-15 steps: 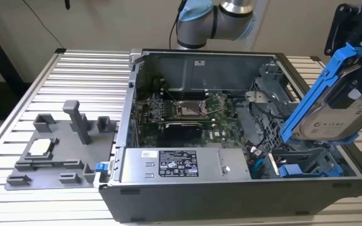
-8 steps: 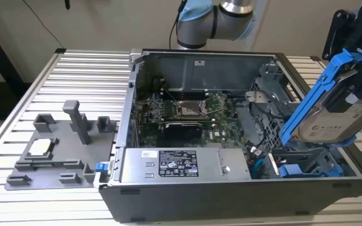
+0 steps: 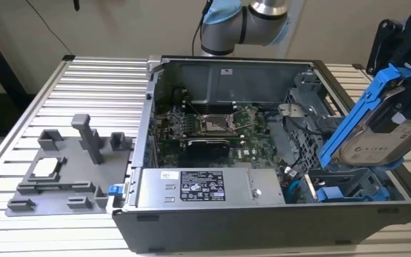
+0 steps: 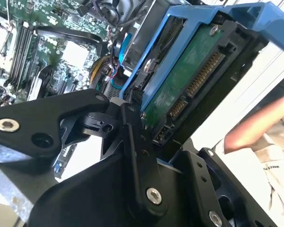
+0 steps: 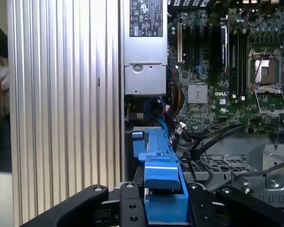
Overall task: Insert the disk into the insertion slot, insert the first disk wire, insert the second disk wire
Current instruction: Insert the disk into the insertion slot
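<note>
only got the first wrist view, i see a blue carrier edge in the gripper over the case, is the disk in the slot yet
Observer: Not yet. In the exterior view the disk hangs tilted above the insertion slot, its lower end near the cage's top.
Operator: any wire on its connectors
Observer: None. In the second wrist view the disk's green circuit board faces the camera and its connectors are bare.
</note>
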You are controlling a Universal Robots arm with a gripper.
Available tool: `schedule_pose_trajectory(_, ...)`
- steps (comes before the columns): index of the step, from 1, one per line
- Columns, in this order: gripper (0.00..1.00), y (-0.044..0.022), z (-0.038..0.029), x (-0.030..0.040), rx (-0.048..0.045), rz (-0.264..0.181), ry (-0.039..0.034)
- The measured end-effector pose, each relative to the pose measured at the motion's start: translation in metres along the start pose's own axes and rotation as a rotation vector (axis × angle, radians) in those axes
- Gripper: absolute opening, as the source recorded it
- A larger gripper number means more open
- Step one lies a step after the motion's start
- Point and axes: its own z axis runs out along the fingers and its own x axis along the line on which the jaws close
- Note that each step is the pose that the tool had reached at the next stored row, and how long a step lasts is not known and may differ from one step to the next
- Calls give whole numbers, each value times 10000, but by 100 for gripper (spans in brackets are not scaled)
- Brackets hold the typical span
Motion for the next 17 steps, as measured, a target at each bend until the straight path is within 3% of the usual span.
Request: schedule_pose_trajectory(17,33,-37,212,-1,21,-95,1)
